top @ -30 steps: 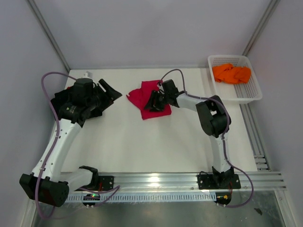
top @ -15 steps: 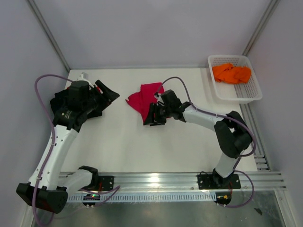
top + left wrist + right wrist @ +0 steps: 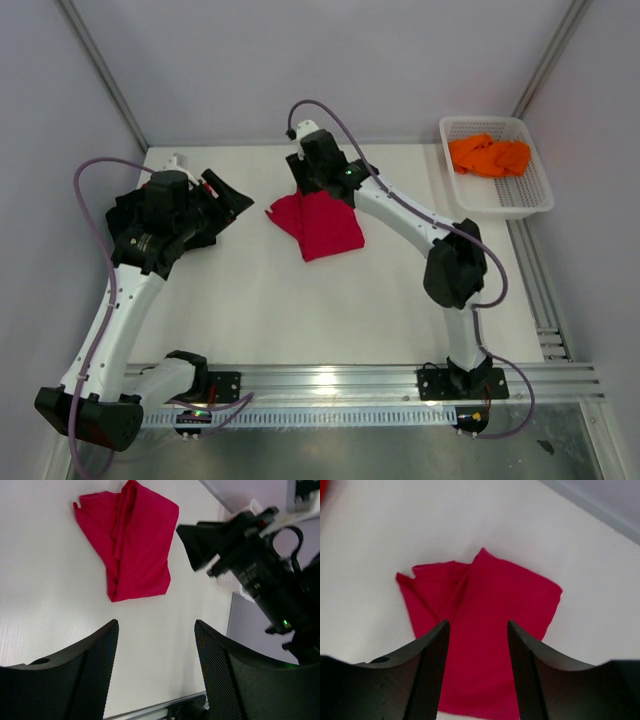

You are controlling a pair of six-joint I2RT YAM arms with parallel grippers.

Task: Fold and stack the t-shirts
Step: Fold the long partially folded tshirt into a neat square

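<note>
A crimson t-shirt [image 3: 320, 225] lies folded on the white table, with a crumpled flap at its left edge. My right gripper [image 3: 303, 183] hovers open over the shirt's far edge and touches nothing. In the right wrist view the crimson shirt [image 3: 490, 592] shows below and between the spread jaws of the gripper [image 3: 478, 624]. My left gripper [image 3: 228, 195] stands open and empty to the left of the shirt. Its wrist view looks past the open gripper [image 3: 156, 630] at the crimson shirt [image 3: 135, 545]. An orange t-shirt [image 3: 489, 155] lies bunched in the basket.
The white mesh basket [image 3: 500, 207] stands at the table's back right corner. A dark shape [image 3: 122, 215] lies under my left arm at the left edge. A metal rail [image 3: 340, 380] runs along the near edge, and grey walls enclose the table.
My right gripper lifted off the crimson shirt and swung to its far side. The shirt now lies flat and free. My left arm has barely moved.
</note>
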